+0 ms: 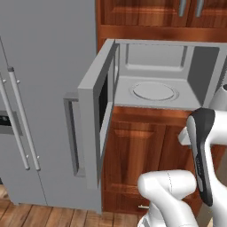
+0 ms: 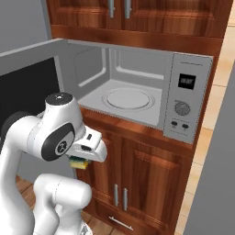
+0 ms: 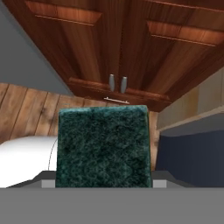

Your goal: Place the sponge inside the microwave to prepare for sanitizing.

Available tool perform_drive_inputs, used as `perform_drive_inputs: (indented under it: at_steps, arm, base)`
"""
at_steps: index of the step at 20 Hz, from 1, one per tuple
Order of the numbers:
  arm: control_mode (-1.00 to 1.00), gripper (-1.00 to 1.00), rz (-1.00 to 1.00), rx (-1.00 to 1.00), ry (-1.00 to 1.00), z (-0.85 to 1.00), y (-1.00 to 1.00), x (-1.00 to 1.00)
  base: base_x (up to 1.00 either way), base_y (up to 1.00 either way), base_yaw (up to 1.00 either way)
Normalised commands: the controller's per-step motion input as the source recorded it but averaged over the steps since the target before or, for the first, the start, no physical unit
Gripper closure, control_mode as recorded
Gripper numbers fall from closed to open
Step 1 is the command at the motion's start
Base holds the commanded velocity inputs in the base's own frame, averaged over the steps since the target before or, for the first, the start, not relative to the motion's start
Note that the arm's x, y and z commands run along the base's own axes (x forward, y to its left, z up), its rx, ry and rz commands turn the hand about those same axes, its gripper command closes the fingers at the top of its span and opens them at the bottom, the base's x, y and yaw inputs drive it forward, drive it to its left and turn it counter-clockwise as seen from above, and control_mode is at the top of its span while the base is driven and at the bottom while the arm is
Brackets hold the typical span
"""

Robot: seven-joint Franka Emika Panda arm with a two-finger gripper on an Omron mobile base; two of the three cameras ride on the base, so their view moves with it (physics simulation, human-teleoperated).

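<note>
The microwave (image 1: 195,66) is built into wooden cabinets, and its door (image 1: 98,111) is swung wide open to the left. Inside it, the round white turntable (image 2: 127,98) lies bare. My gripper (image 2: 80,159) hangs below and in front of the microwave's floor, level with the lower cabinet doors, pointing down. It is shut on the sponge (image 2: 78,163), whose yellow body and green layer peek out under the white hand. In the hand view the sponge's dark green scrub face (image 3: 103,146) rises between the fingers and hides the tips.
A grey double-door fridge (image 1: 40,88) stands left of the open door. The control panel (image 2: 186,98) with display and knob is on the microwave's right. Wooden cabinet doors (image 2: 137,179) sit below it, upper cabinets (image 2: 137,13) above, and a plank floor (image 3: 30,109) beneath.
</note>
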Motion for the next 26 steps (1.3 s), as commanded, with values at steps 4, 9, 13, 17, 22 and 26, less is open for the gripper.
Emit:
perform_drive_inputs:
  at_steps: [4, 9, 13, 17, 22, 26]
  arm:
    - [1.00, 1.00, 0.00, 0.00, 0.00, 0.00, 0.00, 0.00]
    - [1.00, 1.00, 0.00, 0.00, 0.00, 0.00, 0.00, 0.00]
    - [1.00, 1.00, 0.00, 0.00, 0.00, 0.00, 0.00, 0.00]
    - [-1.00, 1.00, 0.00, 0.00, 0.00, 0.00, 0.00, 0.00]
    - [-1.00, 1.00, 0.00, 0.00, -0.01, 0.00, 0.01, 0.00]
    - [-1.00, 1.00, -0.06, 0.00, -0.18, 0.04, 0.15, 0.09]
  base:
    - [0.33, -0.22, 0.06]
    - [0.01, 0.00, 0.01]
    - [0.00, 0.00, 0.00]
    - [0.00, 0.00, 0.00]
    - [0.00, 0.00, 0.00]
    - [0.00, 0.00, 0.00]
